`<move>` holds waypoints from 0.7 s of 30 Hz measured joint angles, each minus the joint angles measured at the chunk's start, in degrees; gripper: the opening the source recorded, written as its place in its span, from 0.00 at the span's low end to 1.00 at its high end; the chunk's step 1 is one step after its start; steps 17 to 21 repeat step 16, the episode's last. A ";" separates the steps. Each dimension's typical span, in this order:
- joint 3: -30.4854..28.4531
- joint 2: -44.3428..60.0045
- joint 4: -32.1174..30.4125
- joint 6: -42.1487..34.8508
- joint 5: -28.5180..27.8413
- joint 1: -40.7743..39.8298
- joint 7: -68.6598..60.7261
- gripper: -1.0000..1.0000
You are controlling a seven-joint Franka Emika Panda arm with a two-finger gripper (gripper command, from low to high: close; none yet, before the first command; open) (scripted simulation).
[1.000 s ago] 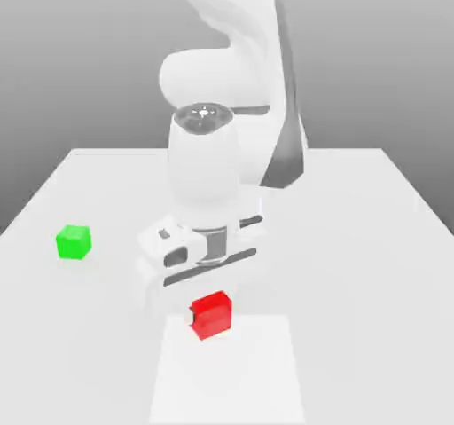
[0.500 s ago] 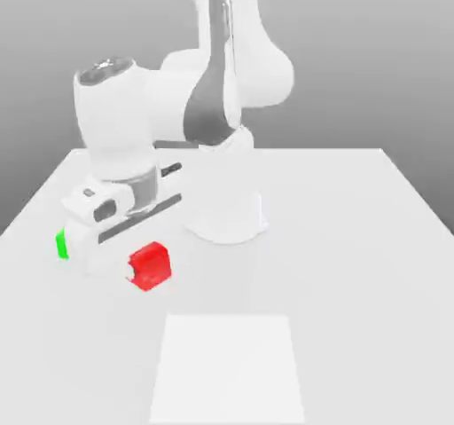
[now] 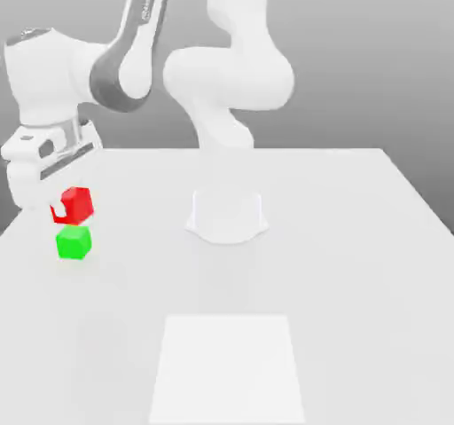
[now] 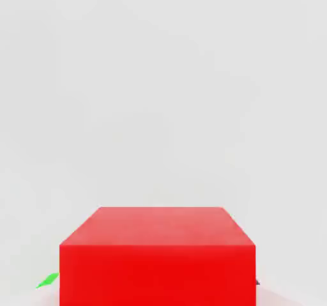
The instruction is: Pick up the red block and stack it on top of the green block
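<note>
The gripper [image 3: 58, 208] is clamped on the red block [image 3: 75, 204], holding it in the air just above the green block [image 3: 74, 242], at nine o'clock on the white table [image 3: 337, 237].

Red block [image 3: 76, 204] plain bright red; green block [image 3: 74, 242] bright green (unpatterned); table [image 3: 355, 263] white; arm [image 3: 133, 51] white, grey-jointed.

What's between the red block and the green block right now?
Nothing. In the exterior view the red block, held in the shut gripper, hangs just above the green block, with a thin bare gap showing the table behind.
</note>
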 joint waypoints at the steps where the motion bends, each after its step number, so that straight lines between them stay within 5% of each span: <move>1: -1.30 0.03 -0.12 0.64 -1.91 -1.57 -2.31 0.00; 4: -5.43 3.32 -0.32 5.10 -4.23 -2.60 -7.13 0.00; 8: -12.45 14.13 -0.87 15.86 5.72 5.97 -14.78 0.00; 10: -12.43 14.13 -0.87 15.77 5.74 5.95 -14.81 0.00; 11: -12.42 14.13 -0.87 15.72 5.75 5.94 -14.82 1.00; 21: -12.42 14.13 -0.87 15.72 5.75 5.94 -14.82 1.00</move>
